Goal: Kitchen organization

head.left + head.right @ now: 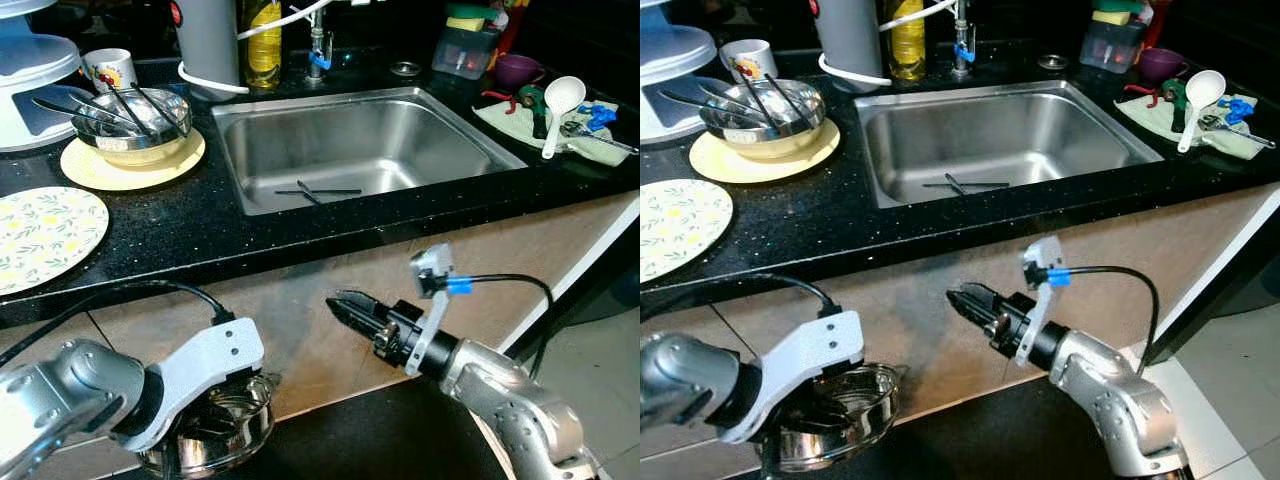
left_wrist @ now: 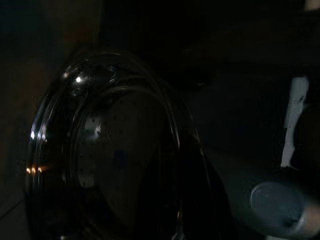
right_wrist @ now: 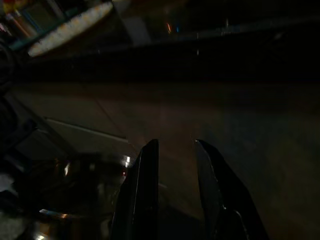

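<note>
While the left end effector (image 1: 215,425) sits low in front of the cupboard, it holds a shiny steel bowl (image 1: 215,440) by the rim, with its fingers closed on it. The bowl is round and silver, and it is below the edge of the tabletop (image 1: 200,215). In the left wrist view the bowl (image 2: 110,150) looks dark, with small bright spots on its curved side.

The right end effector (image 1: 340,305) is also below the tabletop, near the cupboard front, and it holds nothing. Its two black fingers (image 3: 145,195) stand a little apart.

The tabletop is black with tiny sparkles. A square steel sink (image 1: 355,145) is set in it, and two thin dark sticks (image 1: 315,191) lie in the bottom. To the left, another steel bowl (image 1: 130,120) rests on a pale yellow plate (image 1: 100,170), with metal cutlery (image 1: 125,105) inside it. A flat plate with a yellow flower pattern (image 1: 45,235) lies near the front edge. A white mug (image 1: 108,68) stands behind the bowl. On the right, a white ladle (image 1: 560,105) lies on a light cloth (image 1: 520,125), near a purple bowl (image 1: 515,70).
</note>
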### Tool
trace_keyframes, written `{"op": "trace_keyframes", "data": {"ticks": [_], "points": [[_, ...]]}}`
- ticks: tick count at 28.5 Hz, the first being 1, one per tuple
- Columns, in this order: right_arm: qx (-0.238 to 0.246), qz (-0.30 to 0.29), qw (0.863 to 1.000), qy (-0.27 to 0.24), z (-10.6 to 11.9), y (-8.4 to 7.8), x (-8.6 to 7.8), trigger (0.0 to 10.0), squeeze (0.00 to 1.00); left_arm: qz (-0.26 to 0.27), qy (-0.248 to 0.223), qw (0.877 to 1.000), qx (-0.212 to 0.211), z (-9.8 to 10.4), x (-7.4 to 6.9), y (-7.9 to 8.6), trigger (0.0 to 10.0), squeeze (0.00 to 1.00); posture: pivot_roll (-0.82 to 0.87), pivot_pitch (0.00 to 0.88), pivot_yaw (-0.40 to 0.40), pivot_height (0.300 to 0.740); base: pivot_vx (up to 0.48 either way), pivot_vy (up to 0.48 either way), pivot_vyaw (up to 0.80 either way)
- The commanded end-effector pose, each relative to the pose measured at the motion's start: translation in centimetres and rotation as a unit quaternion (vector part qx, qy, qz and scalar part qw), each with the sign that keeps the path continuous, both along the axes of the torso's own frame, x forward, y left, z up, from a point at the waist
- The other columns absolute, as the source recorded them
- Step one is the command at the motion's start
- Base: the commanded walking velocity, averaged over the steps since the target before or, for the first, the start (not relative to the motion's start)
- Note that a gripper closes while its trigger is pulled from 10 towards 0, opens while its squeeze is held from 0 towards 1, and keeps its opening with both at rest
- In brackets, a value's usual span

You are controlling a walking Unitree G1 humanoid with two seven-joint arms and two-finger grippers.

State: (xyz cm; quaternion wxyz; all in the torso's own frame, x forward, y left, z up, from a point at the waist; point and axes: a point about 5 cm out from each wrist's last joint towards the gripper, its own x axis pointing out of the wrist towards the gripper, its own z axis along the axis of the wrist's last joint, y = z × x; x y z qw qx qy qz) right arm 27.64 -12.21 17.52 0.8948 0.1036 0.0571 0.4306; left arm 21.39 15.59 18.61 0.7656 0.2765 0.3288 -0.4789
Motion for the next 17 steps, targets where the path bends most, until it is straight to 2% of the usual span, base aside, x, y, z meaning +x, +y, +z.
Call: {"op": "trace_keyframes", "data": {"ticks": [1, 2, 3, 4, 5, 6, 8, 10, 11, 14, 15, 17], "points": [[-0.024, 0.000, 0.999, 0.031, -1.7, -0.1, -0.3, 10.0, 0.00, 0.002, -0.001, 1.000, 0.018, -1.5, -0.3, -0.1, 0.0, 0.00, -0.07, 0.187, -0.033, 0.740, 0.000, 0.000, 0.00], [-0.036, -0.004, 0.998, 0.048, -2.7, -0.1, -0.4, 10.0, 0.00, 0.007, -0.001, 0.999, 0.036, -3.0, -0.5, 0.0, 0.0, 0.00, -0.07, 0.187, -0.033, 0.740, 0.000, 0.000, 0.00], [-0.036, -0.004, 0.998, 0.048, -2.7, -0.1, -0.4, 10.0, 0.00, 0.007, -0.001, 0.999, 0.036, -3.0, -0.5, 0.0, 0.0, 0.00, -0.07, 0.187, -0.033, 0.740, 0.000, 0.000, 0.00], [-0.046, -0.009, 0.997, 0.062, -3.6, -0.2, -0.5, 10.0, 0.00, 0.015, -0.002, 0.999, 0.051, -4.2, -0.6, 0.2, 0.0, 0.00, -0.07, 0.187, -0.033, 0.740, 0.000, 0.000, 0.00], [-0.046, -0.009, 0.997, 0.062, -3.6, -0.2, -0.5, 10.0, 0.00, 0.015, -0.002, 0.999, 0.051, -4.2, -0.6, 0.2, 0.0, 0.00, -0.07, 0.187, -0.033, 0.740, 0.000, 0.000, 0.00], [-0.057, -0.018, 0.995, 0.074, -4.5, -0.3, -0.5, 10.0, 0.00, 0.018, -0.021, 0.998, 0.065, -5.6, -0.5, 0.5, 0.0, 0.00, -0.07, 0.189, -0.033, 0.740, 0.000, 0.000, 0.00], [-0.057, -0.018, 0.995, 0.074, -4.5, -0.3, -0.5, 10.0, 0.00, 0.018, -0.021, 0.998, 0.065, -5.6, -0.5, 0.5, 0.0, 0.00, -0.07, 0.189, -0.033, 0.740, 0.000, 0.000, 0.00], [-0.073, -0.061, 0.988, 0.122, -7.1, -0.4, -0.4, 10.0, 0.00, 0.012, -0.084, 0.993, 0.084, -9.1, 0.0, 0.9, 0.0, 0.00, -0.07, 0.189, -0.033, 0.740, 0.000, 0.000, 0.00], [-0.073, -0.061, 0.988, 0.122, -7.1, -0.4, -0.4, 10.0, 0.00, 0.012, -0.084, 0.993, 0.084, -9.1, 0.0, 0.9, 0.0, 0.00, -0.07, 0.189, -0.033, 0.740, 0.000, 0.000, 0.00], [-0.080, -0.096, 0.976, 0.181, -9.4, -0.2, -0.5, 10.0, 0.00, 0.000, -0.130, 0.985, 0.112, -11.9, 0.0, 1.3, 0.0, 0.00, -0.07, 0.189, -0.032, 0.740, 0.000, 0.000, 0.00], [-0.082, -0.099, 0.972, 0.195, -9.9, -0.2, -0.6, 10.0, 0.00, 0.002, -0.154, 0.981, 0.114, -12.2, 0.2, 1.2, 0.0, 0.00, -0.07, 0.189, -0.033, 0.740, 0.000, 0.000, 0.00], [-0.083, -0.103, 0.968, 0.211, -10.4, -0.1, -0.6, 10.0, 0.00, 0.004, -0.173, 0.979, 0.110, -12.3, 0.4, 1.1, 0.0, 0.00, -0.07, 0.189, -0.033, 0.740, 0.000, 0.000, 0.00]]}}
